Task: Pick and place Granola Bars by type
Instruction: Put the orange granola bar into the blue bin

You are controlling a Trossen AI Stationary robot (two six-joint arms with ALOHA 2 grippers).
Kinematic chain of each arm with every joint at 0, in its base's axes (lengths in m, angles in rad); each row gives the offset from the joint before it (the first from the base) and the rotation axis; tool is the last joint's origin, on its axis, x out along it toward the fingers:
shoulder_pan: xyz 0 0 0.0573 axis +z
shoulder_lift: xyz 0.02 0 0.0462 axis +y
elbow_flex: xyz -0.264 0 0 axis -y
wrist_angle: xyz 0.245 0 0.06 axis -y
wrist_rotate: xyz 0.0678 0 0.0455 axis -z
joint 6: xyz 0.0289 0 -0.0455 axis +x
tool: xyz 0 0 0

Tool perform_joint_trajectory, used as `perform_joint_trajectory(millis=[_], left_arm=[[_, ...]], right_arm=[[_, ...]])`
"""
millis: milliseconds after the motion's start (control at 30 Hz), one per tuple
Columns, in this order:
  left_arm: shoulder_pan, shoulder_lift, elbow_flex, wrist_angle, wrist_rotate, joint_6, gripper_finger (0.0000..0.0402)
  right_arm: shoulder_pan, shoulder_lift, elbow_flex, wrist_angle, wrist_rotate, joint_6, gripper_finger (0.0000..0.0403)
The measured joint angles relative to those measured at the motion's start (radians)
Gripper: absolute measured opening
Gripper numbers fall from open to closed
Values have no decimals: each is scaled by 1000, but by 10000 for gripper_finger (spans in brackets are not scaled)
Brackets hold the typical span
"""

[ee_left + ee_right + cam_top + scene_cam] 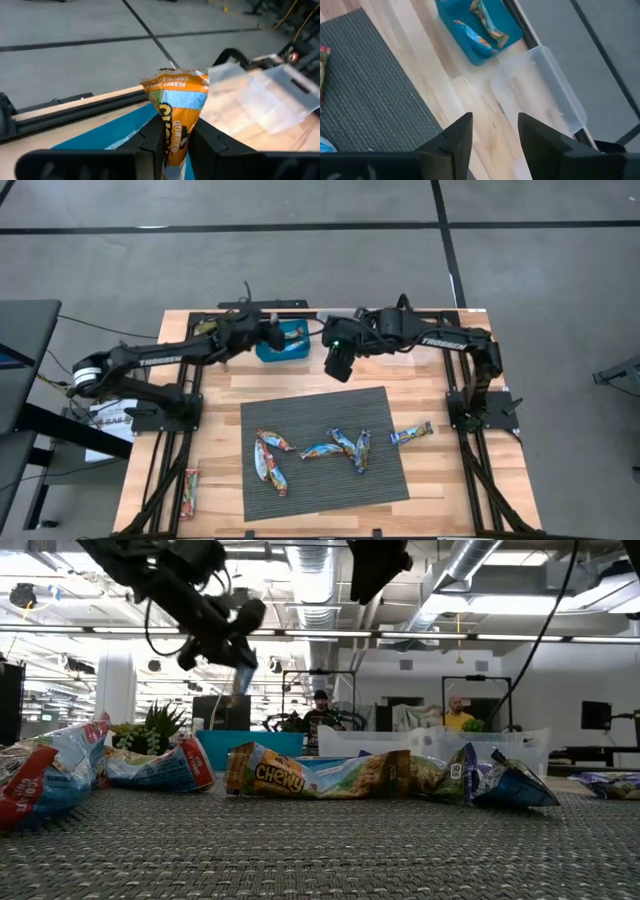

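My left tool [177, 145] pinches an orange-and-blue bar [176, 102] above the blue bin [283, 345] at the worktop's [430, 480] far edge; my right tool [495, 135], spread empty, overlooks the clear tub [545, 85].

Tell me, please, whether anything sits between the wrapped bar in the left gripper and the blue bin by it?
Nothing visible does. The left gripper holds the orange-and-blue foil-wrapped granola bar over the blue plastic bin; the open right gripper hangs off to the side.

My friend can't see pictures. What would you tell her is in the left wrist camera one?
The left gripper has its two dark fingers pinched on an orange-and-blue granola bar standing upright. Below it shows part of a blue bin, with a clear plastic container beside it on the wooden table.
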Motion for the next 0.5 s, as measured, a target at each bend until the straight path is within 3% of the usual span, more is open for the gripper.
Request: perform_joint_trajectory(millis=[133,333,500], left_arm=[[25,59,38,0,39,-11,102],[51,77,73,4,37,-26,182],[41,50,96,0,129,-22,215]], right_arm=[[-12,-6,0,-9,0,-12,143],[-8,-7,0,-15,-13,-36,142],[21,-37,-67,64,-132,-104,143]])
